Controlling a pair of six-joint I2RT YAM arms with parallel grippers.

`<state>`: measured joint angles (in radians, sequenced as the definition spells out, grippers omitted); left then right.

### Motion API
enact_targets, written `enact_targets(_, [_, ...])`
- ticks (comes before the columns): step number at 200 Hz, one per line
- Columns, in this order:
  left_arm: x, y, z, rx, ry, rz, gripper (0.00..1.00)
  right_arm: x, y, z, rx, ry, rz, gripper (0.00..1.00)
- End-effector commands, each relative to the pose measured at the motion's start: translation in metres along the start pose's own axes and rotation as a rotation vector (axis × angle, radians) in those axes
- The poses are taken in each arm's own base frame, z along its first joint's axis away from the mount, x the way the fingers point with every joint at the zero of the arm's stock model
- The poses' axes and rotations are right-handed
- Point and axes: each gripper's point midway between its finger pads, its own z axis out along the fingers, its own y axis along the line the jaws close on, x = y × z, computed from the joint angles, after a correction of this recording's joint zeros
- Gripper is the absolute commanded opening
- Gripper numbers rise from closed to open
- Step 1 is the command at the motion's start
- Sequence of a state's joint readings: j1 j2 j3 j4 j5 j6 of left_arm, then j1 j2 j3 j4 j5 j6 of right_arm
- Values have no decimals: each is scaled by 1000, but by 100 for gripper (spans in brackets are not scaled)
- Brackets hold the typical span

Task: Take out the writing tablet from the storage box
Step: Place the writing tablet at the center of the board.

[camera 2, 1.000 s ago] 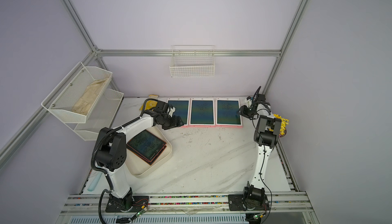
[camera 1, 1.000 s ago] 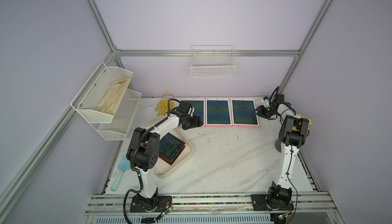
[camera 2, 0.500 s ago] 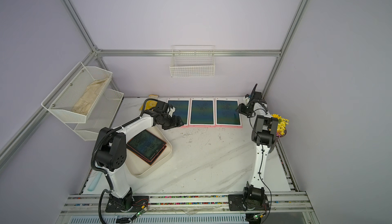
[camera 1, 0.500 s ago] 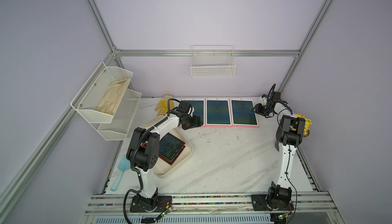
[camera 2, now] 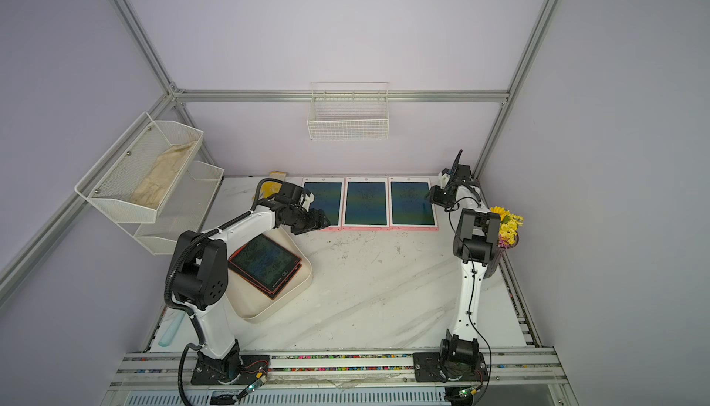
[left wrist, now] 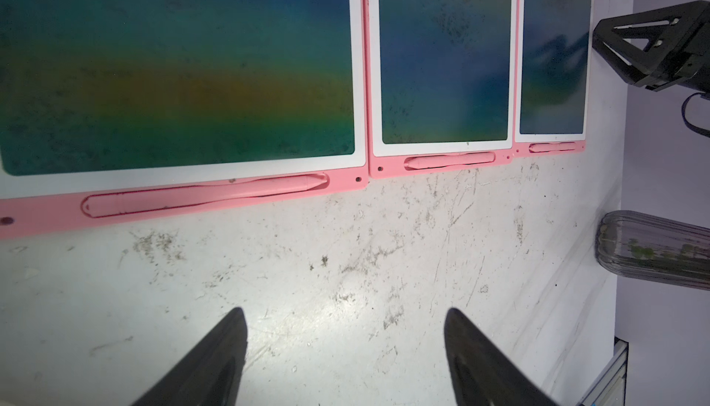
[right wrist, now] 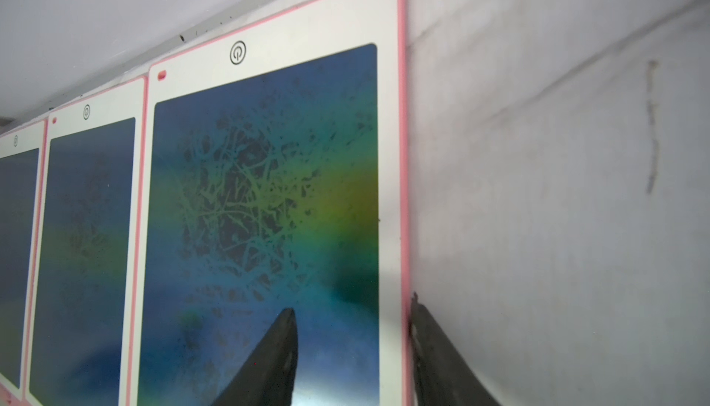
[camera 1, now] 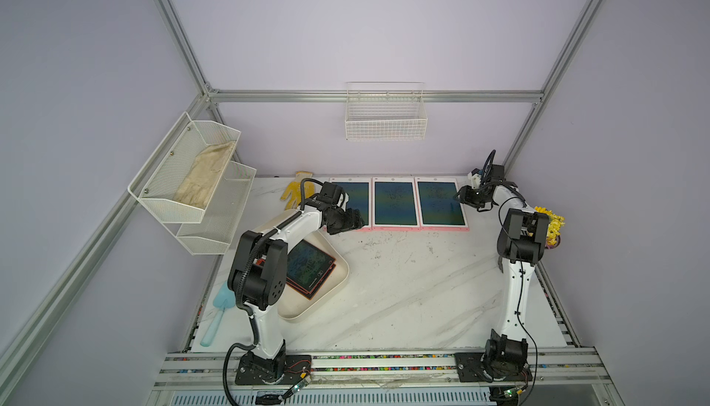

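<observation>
**Change.** At left of centre in both top views, the left gripper [camera 1: 359, 224] has not moved in the last second. It hangs over the near end of the leftmost pink tablet [camera 1: 359, 194] with its jaws spread wide and empty. The left wrist view shows only bare table [left wrist: 345, 254] between its fingers.

Right of centre, the right gripper [camera 1: 463, 196] has crept slightly toward the back wall along the rightmost pink tablet [camera 1: 441, 202]. Its jaws are roughly half apart. One finger sits over the screen and the other just outside the pink edge, and nothing appears clamped.

**Assessment.** This looks like trimming the row of laid-out tablets. No fresh withdrawal from the box is under way.

**Location.** The storage box [camera 1: 307, 313] sits lower left of centre, partly under the left arm. It holds a skewed stack of red-framed writing tablets [camera 1: 309, 265]. The stack lies below and left of the left gripper, near it but apart, and well apart from the right gripper across the table.
</observation>
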<state>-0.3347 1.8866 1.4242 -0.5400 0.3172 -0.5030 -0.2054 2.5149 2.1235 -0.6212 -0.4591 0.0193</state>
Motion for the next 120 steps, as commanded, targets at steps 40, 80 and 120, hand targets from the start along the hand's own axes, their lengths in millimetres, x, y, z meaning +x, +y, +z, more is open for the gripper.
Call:
enact_targets(40, [-4, 27, -30, -25, -56, -10, 80, 57, -4, 34, 47, 170, 6, 48])
enact_targets(80, [-6, 51, -44, -54, -82, -49, 80, 73, -3, 33, 59, 192, 7, 48])
enact_targets(120, [-14, 60, -48, -58, -99, -63, 80, 95, 5, 37, 76, 228, 0, 47])
